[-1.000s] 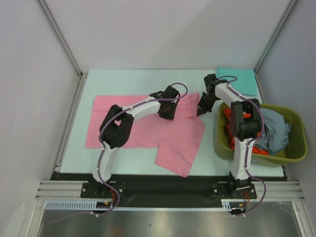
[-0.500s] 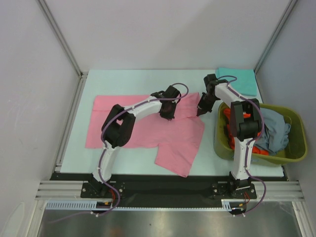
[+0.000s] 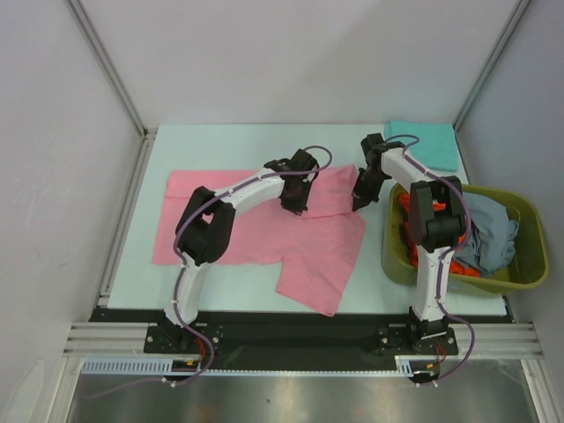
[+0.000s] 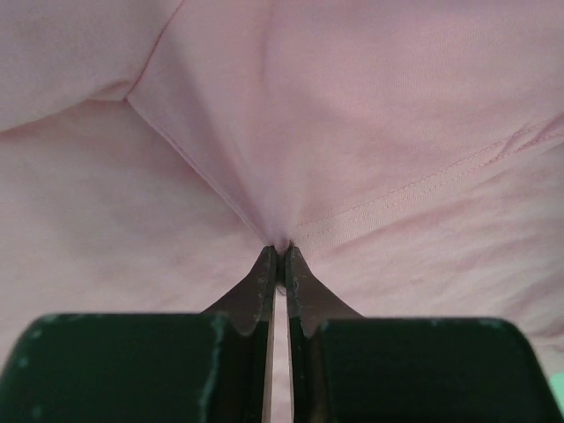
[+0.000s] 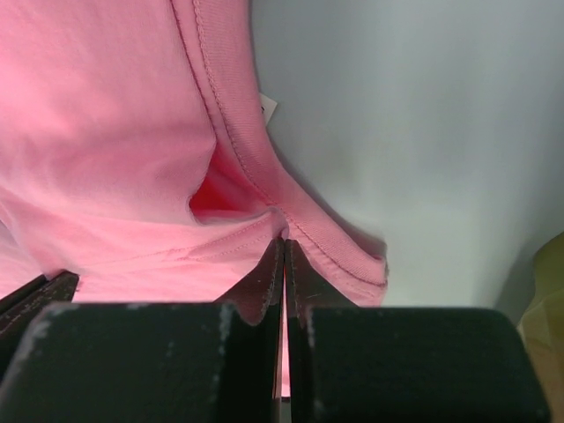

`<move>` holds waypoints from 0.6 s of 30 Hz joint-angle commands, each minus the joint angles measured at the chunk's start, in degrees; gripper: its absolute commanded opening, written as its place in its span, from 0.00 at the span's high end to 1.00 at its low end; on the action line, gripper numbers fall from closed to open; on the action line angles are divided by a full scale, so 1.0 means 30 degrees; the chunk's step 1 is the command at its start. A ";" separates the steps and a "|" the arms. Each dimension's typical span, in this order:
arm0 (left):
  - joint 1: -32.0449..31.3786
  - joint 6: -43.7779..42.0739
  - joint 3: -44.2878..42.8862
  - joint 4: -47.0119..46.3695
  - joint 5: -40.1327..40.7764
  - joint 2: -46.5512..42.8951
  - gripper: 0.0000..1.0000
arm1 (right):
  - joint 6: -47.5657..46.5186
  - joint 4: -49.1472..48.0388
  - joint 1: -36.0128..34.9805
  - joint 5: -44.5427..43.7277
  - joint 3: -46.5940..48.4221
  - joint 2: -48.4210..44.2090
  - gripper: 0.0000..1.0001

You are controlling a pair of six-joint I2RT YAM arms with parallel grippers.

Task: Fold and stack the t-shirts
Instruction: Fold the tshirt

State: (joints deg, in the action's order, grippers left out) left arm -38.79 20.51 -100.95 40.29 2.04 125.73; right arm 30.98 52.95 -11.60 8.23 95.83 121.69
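Observation:
The pink t-shirt (image 3: 256, 229) lies spread across the table. My left gripper (image 3: 295, 204) is shut on a pinch of its cloth near the shirt's upper middle; the wrist view shows the fabric (image 4: 352, 132) pulled into the closed tips (image 4: 282, 254). My right gripper (image 3: 359, 196) is shut on the shirt's stitched edge (image 5: 264, 185) at its upper right corner, tips (image 5: 284, 248) closed on the hem. A folded teal t-shirt (image 3: 425, 144) lies at the back right. Orange-red (image 3: 407, 220) and grey-blue (image 3: 489, 231) shirts sit in the basket.
The olive-green plastic basket (image 3: 520, 280) stands at the right, close beside my right arm. White walls enclose the table on three sides. A bare strip of table (image 3: 238, 145) lies behind the pink shirt.
Both grippers have barely shifted with the pink cloth held; the shirt's upper edge stayed where it was.

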 commanded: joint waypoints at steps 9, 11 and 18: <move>0.0594 -0.0216 -0.0570 0.0895 -0.1561 -0.1071 0.88 | -0.0045 0.0895 -0.0119 0.0684 -0.0448 -0.1364 1.00; 0.0623 -0.0304 -0.0541 0.1012 -0.1385 -0.1071 0.88 | 0.0159 0.0925 -0.0148 0.0772 -0.0625 -0.1451 1.00; 0.0712 -0.0568 -0.0541 0.1217 -0.0945 -0.1159 0.86 | 0.1359 0.0458 -0.0207 0.1329 -0.2030 -0.1714 1.00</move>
State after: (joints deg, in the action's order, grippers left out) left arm -37.08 20.27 -100.95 42.22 -1.63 125.64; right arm 32.71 54.24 -11.84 11.09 91.31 119.50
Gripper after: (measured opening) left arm 0.135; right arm 0.010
